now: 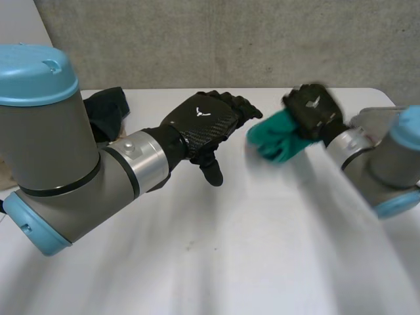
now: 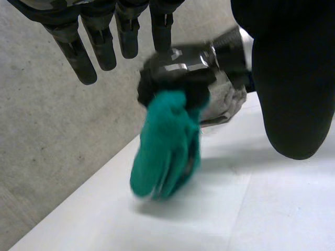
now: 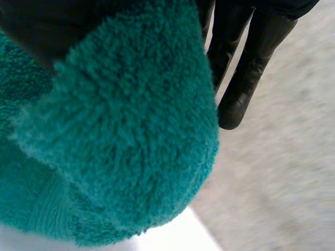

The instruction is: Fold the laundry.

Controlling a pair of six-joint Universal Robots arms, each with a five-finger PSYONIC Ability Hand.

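A fuzzy green cloth (image 1: pixel 279 138) hangs bunched above the white table (image 1: pixel 262 249) at the back right. My right hand (image 1: pixel 314 108) is shut on its upper end. In the left wrist view the right hand (image 2: pixel 178 65) clasps the top of the green cloth (image 2: pixel 165 146), whose lower end dangles just over the table. In the right wrist view the green cloth (image 3: pixel 120 130) bulges under the palm, with the fingers (image 3: pixel 246 78) beside it. My left hand (image 1: pixel 200 121) hovers open at the middle back, a little left of the cloth and apart from it, its fingers (image 2: pixel 89 52) straight.
A dark garment (image 1: pixel 105 111) lies crumpled at the table's back left, partly behind my left arm. A grey concrete wall (image 1: pixel 230 39) runs along the table's far edge.
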